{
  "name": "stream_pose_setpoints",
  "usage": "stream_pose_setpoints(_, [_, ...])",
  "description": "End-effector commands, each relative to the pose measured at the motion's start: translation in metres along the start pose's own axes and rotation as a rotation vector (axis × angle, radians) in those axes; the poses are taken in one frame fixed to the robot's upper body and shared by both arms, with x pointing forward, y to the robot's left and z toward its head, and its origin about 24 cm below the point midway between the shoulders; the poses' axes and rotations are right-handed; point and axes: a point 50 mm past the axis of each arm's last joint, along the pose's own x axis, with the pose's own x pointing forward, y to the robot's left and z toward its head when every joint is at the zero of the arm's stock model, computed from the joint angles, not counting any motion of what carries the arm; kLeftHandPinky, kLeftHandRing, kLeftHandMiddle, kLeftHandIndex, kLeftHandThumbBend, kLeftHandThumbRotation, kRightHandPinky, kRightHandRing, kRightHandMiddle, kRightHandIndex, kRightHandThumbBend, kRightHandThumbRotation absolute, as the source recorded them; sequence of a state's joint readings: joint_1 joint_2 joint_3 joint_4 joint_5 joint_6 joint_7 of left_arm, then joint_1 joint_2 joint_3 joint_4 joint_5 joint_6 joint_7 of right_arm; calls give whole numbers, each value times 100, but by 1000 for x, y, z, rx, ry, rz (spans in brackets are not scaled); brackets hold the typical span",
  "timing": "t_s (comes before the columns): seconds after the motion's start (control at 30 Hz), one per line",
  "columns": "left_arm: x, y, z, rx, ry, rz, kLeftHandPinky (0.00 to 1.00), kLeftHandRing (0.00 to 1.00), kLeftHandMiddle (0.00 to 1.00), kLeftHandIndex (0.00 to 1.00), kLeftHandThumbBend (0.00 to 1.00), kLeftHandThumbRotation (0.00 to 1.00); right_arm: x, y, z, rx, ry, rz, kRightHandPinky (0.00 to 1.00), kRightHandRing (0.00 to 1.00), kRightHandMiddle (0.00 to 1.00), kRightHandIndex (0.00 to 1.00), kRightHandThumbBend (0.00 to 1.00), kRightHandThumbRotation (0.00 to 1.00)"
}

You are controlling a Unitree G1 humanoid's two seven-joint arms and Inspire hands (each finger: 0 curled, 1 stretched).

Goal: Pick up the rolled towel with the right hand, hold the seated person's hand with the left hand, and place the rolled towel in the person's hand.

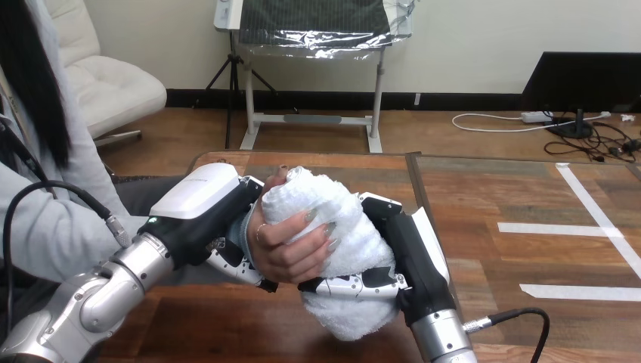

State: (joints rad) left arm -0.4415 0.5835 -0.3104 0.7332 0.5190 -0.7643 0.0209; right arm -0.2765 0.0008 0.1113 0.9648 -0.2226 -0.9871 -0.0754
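Here, the rolled towel (340,227) sits above the near middle of the wooden table (529,249), and the person's hand (283,246) grips it from the left. The right hand (412,249) clasps the towel's lower part from the right with curled fingers (355,286). The left hand (204,204) cups the person's hand, with its fingers wrapped beneath it.
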Motion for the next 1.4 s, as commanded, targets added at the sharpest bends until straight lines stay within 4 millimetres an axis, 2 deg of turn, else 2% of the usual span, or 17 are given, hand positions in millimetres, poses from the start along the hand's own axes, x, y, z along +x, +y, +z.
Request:
stream_pose_setpoints(0.0, [11, 16, 12, 8, -60, 97, 23, 30, 38, 39, 93, 2, 20, 9, 17, 4, -93, 47, 27, 33, 41, 40, 79, 0])
stream_pose_setpoints(0.33, [10, 14, 11, 6, -55, 96, 29, 35, 43, 43, 93, 3, 20, 6, 15, -5, -76, 46, 30, 36, 44, 44, 83, 0])
stream_pose_setpoints(0.43, [10, 14, 11, 11, -49, 93, 32, 38, 45, 45, 94, 5, 20, 5, 15, -12, -74, 47, 34, 39, 46, 47, 85, 3])
stream_pose_setpoints(0.73, [9, 13, 12, 27, -44, 79, 41, 46, 51, 54, 95, 17, 19, 1, 12, -35, -58, 56, 49, 55, 58, 60, 96, 28])
stream_pose_setpoints(0.8, [9, 13, 12, 28, -43, 77, 44, 49, 53, 57, 97, 21, 19, 0, 12, -42, -52, 58, 54, 61, 64, 65, 98, 36])
stream_pose_setpoints(0.93, [8, 11, 13, 35, -40, 68, 49, 54, 57, 61, 99, 26, 18, -2, 10, -71, -34, 62, 61, 68, 69, 72, 99, 46])
stream_pose_setpoints(1.03, [8, 10, 14, 39, -36, 65, 57, 58, 61, 65, 99, 30, 17, -4, 8, -92, -19, 65, 67, 73, 74, 77, 100, 55])
stream_pose_setpoints(1.1, [8, 10, 14, 42, -32, 64, 65, 62, 65, 69, 100, 33, 16, -5, 7, -104, -13, 67, 72, 78, 78, 82, 100, 67])
stream_pose_setpoints(1.17, [7, 9, 15, 51, -29, 66, 66, 63, 66, 70, 100, 34, 15, -6, 6, -118, -11, 71, 73, 79, 79, 83, 100, 69])
stream_pose_setpoints(1.2, [7, 9, 15, 54, -27, 66, 69, 65, 68, 72, 100, 36, 15, -6, 6, -121, -11, 72, 76, 81, 82, 86, 100, 80])
stream_pose_setpoints(1.37, [7, 6, 16, 60, -28, 67, 73, 68, 71, 75, 100, 39, 12, -9, 4, -104, -9, 79, 83, 87, 87, 92, 100, 93])
